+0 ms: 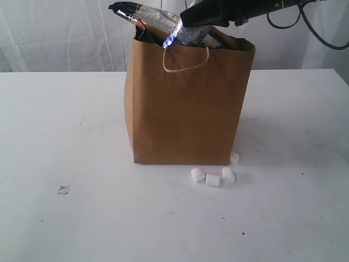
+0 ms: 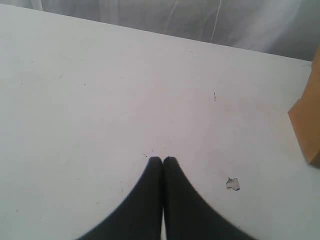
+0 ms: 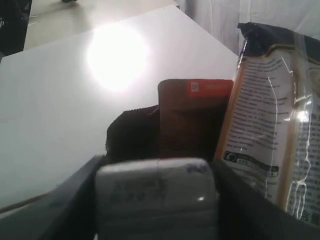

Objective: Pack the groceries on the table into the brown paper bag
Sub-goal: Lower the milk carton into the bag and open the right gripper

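Observation:
The brown paper bag [image 1: 185, 109] stands upright mid-table, cord handle hanging at its front. The long dark-topped packet [image 1: 144, 13] [image 3: 270, 110] sticks out of its mouth, leaning left; it shows beside my right gripper too. My right gripper [image 1: 188, 27] hovers over the bag's opening, half open around the small white-blue carton [image 3: 157, 195]. Below it the brown-orange pouch [image 3: 195, 115] stands inside the bag. Several small white marshmallows [image 1: 212, 179] lie on the table [image 1: 65, 136] at the bag's front right corner. My left gripper [image 2: 162, 160] is shut and empty above bare tabletop. Can and jar are hidden.
A small torn scrap [image 1: 64, 189] lies on the table at front left, near my left gripper's fingertips [image 2: 232, 184]. The bag's corner [image 2: 307, 125] shows at the edge of the left wrist view. White curtains hang behind the table.

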{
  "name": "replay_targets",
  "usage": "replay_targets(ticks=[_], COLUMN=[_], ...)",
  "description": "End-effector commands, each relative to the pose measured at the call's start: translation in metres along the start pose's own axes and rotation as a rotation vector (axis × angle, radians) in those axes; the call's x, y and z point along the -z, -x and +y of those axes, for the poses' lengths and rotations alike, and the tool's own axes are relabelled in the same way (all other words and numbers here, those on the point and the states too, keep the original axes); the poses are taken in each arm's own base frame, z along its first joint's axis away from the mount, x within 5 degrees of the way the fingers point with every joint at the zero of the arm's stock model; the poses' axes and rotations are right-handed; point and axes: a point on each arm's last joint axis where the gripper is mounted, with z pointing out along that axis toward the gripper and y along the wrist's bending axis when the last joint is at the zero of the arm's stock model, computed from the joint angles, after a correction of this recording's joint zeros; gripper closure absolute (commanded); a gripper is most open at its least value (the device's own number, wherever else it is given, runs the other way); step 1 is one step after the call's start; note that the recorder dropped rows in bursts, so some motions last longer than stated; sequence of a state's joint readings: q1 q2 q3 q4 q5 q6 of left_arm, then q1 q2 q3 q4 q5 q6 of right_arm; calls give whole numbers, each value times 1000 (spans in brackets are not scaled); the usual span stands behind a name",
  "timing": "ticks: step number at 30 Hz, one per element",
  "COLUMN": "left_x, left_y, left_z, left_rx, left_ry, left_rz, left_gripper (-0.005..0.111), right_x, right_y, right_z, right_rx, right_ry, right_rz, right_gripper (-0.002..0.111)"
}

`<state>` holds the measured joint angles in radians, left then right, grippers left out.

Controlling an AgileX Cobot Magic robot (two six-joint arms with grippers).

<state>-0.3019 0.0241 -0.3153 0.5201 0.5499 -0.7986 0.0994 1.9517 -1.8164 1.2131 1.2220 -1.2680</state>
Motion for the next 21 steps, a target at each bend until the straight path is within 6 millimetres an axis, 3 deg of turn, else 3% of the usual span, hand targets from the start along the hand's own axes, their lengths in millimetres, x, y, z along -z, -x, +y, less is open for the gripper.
replay_targets(ticks=[1, 16, 21], left_x=[0, 0, 0], left_y=[-1, -1, -1], left_z=[0, 0, 0], left_rx=[7, 7, 7], left_ry=[1, 1, 1], left_rz=[-5, -5, -5], left_gripper=[107, 107, 107], right_x=[2, 5, 36], right_y=[5, 7, 17], right_z=[2, 5, 15], right_rx=[15, 31, 140], right_ry=[1, -8, -128], right_rz=[-21, -12, 85], right_gripper=[50, 48, 48])
